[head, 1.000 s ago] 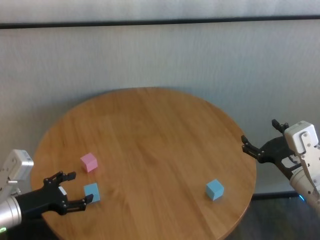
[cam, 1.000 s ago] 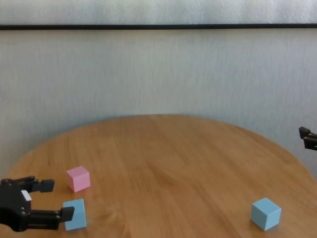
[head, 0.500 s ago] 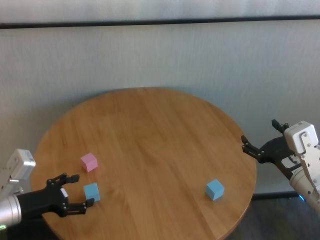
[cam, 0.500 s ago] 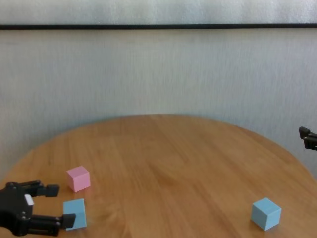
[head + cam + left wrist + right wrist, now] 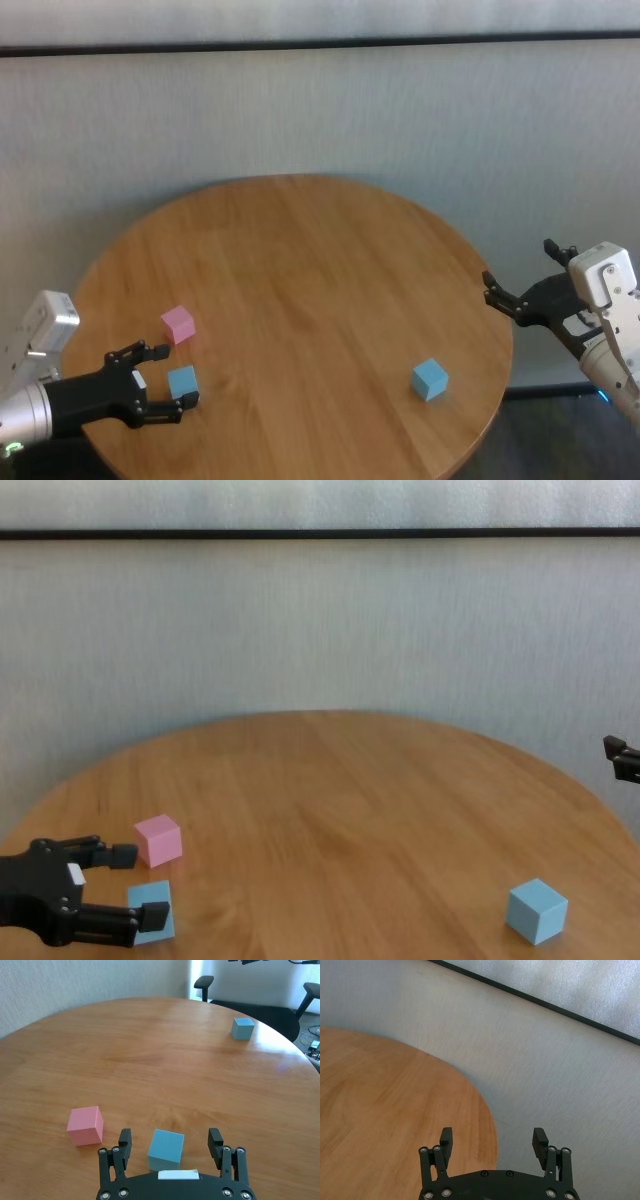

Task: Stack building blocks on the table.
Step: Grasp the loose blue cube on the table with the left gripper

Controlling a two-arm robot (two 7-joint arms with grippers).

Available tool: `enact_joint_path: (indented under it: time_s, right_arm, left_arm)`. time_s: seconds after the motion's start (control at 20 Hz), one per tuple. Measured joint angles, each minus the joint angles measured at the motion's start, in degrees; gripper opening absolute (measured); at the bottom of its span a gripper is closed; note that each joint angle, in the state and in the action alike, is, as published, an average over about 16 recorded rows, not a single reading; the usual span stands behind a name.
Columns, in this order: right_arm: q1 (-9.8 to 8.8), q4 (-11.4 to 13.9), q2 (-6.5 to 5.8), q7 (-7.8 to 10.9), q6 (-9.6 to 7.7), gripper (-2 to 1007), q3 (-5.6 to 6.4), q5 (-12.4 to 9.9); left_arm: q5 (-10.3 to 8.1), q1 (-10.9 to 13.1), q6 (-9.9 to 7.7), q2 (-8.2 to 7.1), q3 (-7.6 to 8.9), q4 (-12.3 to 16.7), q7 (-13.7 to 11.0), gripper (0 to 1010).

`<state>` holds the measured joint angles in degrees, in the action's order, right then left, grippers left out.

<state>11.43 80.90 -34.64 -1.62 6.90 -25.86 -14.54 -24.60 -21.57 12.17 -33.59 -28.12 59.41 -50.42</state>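
On the round wooden table [image 5: 300,260] a pink cube [image 5: 178,324] lies at the left, with a light blue cube [image 5: 183,381] just in front of it. A second light blue cube [image 5: 429,379] lies at the right. My left gripper [image 5: 163,378] is open, low over the table, its fingers on either side of the near blue cube [image 5: 166,1149] without touching it. In the left wrist view the pink cube [image 5: 85,1125] sits beside one finger. My right gripper [image 5: 525,280] is open and empty, held off the table's right edge.
A pale wall with a dark stripe [image 5: 320,44] stands behind the table. In the left wrist view an office chair [image 5: 204,982] stands beyond the far edge.
My left gripper has moved to the right over the table, so its fingers now straddle the near blue cube. The right arm and the cubes have not moved.
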Motion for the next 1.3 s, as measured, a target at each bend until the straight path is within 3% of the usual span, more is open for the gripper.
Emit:
enact_joint_path:
  time_s: [0.85,1.3]
  right_arm:
    - [0.0,0.0,0.0,0.0,0.0,1005,0.0,0.0]
    - [0.0,0.0,0.0,0.0,0.0,1005,0.0,0.0]
  left_arm:
    - [1.25,-0.67,-0.37,1.14,-0.65,-1.09,1.7,1002]
    - [2.87,-1.11,-0.53,1.88,-1.14,-2.07,2.81,1002]
